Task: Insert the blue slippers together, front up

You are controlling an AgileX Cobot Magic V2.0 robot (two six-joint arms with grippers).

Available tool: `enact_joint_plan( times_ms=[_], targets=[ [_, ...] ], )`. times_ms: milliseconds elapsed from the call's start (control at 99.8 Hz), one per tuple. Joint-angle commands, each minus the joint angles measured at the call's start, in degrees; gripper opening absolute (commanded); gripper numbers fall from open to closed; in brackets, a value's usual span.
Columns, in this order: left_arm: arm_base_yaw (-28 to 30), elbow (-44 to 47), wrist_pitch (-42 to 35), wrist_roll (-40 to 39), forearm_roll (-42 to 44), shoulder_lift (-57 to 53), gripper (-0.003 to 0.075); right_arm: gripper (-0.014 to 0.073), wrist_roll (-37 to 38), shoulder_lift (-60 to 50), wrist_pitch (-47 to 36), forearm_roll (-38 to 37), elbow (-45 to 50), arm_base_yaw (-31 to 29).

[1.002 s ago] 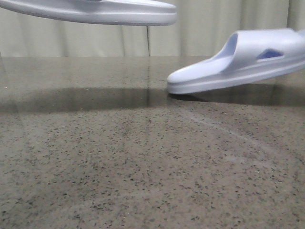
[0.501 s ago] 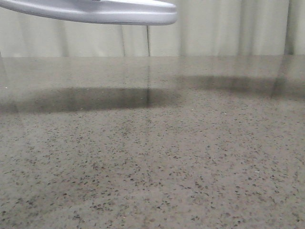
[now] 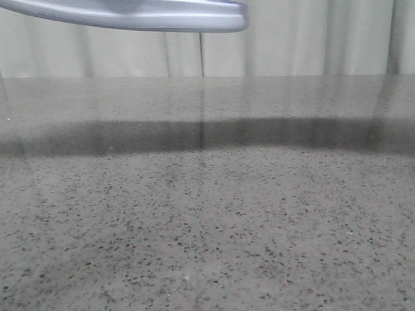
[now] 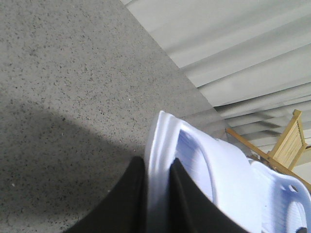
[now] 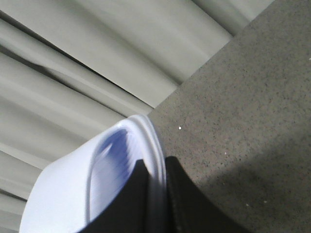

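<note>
The tabletop is grey-brown stone with fine black speckles, crossed by a dark band of shadow; the curtain behind it is pale off-white with soft vertical folds; the blue slippers are a very pale lavender-blue, nearly white, with a deeper blue tint in the ribbed footbed; the fingers of the left pincer are black; a wooden frame is light yellow-brown.

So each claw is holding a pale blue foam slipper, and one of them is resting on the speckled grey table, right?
Not quite. Neither pale blue foam slipper rests on the speckled grey table. The front view shows bare table, with one slipper up in the air. The left claw and right claw each pinch a slipper's edge.
</note>
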Motion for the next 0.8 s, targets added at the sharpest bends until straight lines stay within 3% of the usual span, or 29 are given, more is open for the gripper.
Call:
enact_joint_plan(
  times_ms=[0,220,471,791],
  targets=[
    [-0.95,-1.55,1.76,0.05,-4.49,-1.17,0.0016,-0.0107,0.33,-0.43,-1.54,0.09,-2.39,0.07],
    [-4.98,-1.55,2.22,0.05,-4.72,-1.17,0.0016,-0.0107,0.23,-0.43,-1.17,0.40,-2.39,4.40],
    [-5.51,-1.55,3.46,0.05,-5.68,-1.17,0.0016,-0.0107,-0.44,-0.31,-1.78,0.40,-2.39,10.87],
    [-5.51,-1.55,7.17,0.05,-9.39,-1.17,0.0016,-0.0107,-0.44,-0.24,-2.06,0.40,-2.39,11.41]
  ],
)
